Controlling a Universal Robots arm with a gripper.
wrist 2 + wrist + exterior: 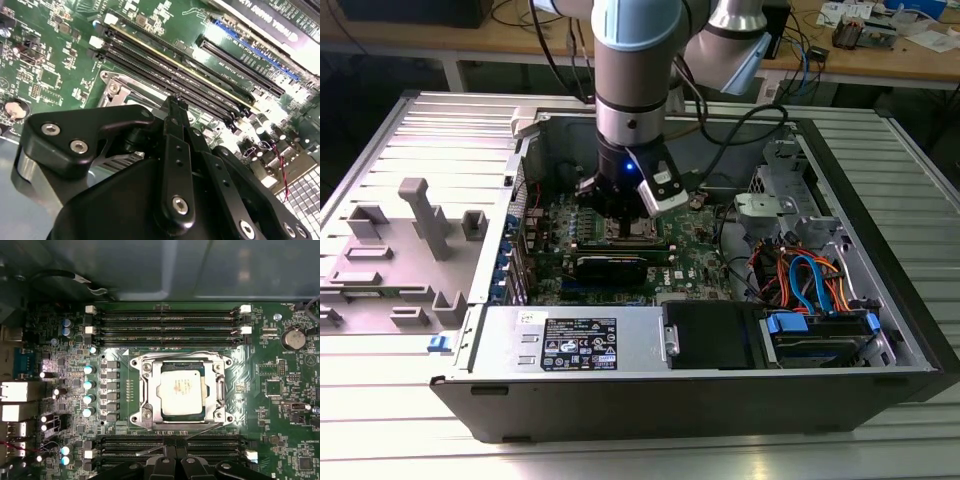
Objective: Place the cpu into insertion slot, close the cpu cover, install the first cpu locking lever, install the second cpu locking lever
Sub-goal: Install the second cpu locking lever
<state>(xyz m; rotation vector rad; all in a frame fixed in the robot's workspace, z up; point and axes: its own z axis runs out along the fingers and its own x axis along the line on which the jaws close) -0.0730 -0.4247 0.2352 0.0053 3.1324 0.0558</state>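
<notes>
Inside the open computer case (880, 300), the gripper (174, 460) hovered clenched and empty beside the cover (182, 390) over the chip (182, 390) — a skewed push could bend a lever.

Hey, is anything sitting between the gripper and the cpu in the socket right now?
Nothing visible does. In the first wrist view the square silver-grey cpu lies in the silver-rimmed insertion slot with the thin silver metal cpu cover framing it, its top showing through the window. The black gripper hangs beside the socket, over the black memory slots.

Robotics lab: open PC case (880, 330) on slatted alu. bench (410, 420), cluttered desks (880, 45).
</notes>
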